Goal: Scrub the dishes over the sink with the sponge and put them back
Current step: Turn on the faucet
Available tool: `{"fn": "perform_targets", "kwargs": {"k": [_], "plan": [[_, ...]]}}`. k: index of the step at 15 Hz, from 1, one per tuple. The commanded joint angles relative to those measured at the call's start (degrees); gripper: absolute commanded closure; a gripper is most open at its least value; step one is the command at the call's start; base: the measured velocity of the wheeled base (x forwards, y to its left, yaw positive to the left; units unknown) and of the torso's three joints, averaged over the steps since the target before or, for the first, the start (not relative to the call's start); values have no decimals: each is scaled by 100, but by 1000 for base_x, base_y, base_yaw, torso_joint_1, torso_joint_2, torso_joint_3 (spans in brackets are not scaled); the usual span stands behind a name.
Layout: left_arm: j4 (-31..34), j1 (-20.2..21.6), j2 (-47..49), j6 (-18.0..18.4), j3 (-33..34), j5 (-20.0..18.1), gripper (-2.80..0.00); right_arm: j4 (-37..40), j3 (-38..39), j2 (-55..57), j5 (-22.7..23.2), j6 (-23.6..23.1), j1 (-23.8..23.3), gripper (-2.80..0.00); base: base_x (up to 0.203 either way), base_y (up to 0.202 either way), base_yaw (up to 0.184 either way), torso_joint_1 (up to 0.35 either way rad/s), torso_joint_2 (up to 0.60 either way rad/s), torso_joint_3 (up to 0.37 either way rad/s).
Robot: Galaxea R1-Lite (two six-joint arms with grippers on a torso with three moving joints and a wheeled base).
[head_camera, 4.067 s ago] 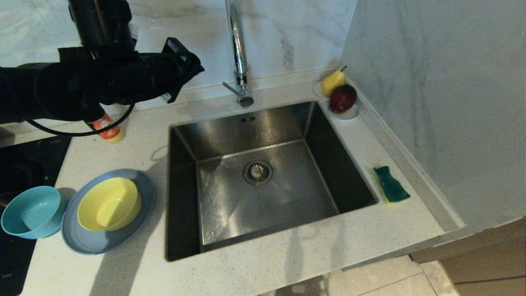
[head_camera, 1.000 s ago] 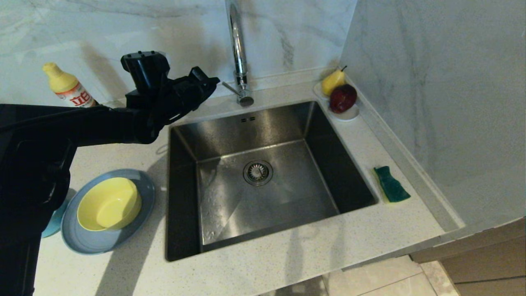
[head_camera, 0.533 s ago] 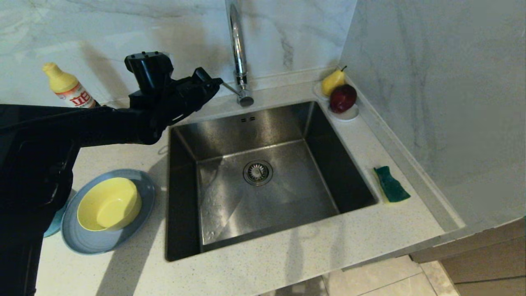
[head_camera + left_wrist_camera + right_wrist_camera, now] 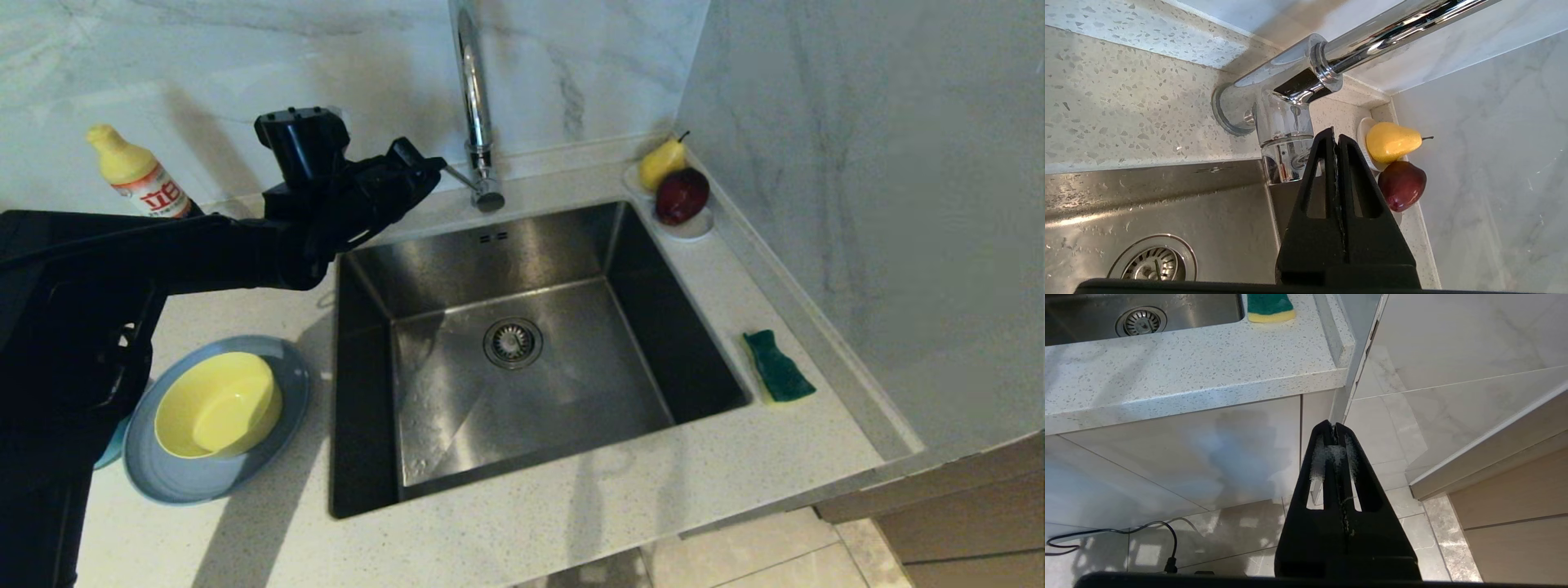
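The yellow bowl [image 4: 216, 404] sits in the grey-blue plate [image 4: 163, 482] on the counter left of the sink [image 4: 571, 384]. Only a sliver of the teal bowl [image 4: 110, 445] shows behind my left arm. The green and yellow sponge [image 4: 775, 365] lies on the counter right of the sink, also in the right wrist view as the sponge [image 4: 1270, 306]. My left gripper [image 4: 433, 167] is shut and empty, its tips at the end of the faucet lever [image 4: 457, 173]; contact is unclear. The left wrist view has the left gripper [image 4: 1336, 136] before the chrome faucet base [image 4: 1274, 106]. My right gripper [image 4: 1334, 426] hangs shut out past the counter edge.
A yellow detergent bottle [image 4: 139, 180] stands at the back left by the wall. A white dish with a pear [image 4: 661, 162] and a dark red apple [image 4: 682, 196] sits at the sink's back right corner. A black cooktop lies under my left arm.
Over four seconds my left arm came down from high at the left and reached toward the faucet lever, covering the teal bowl. In the last second it only edged slightly right.
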Motion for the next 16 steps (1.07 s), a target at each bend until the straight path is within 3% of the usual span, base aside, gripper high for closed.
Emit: {"fn": "perform_targets", "kwargs": {"k": [1,10,16], "plan": [[2,-52,80,-18,9,50,0,-4,1,-2,2,-2,2,0,0,0,0,0,0,0],[253,-105,-238,-30,138,43,0,-4,1,-2,2,-2,2,0,0,0,0,0,0,0],[197,-114,-658,-6,851,63,0,-4,1,-2,2,-11,2,0,0,0,0,0,0,0]]}}
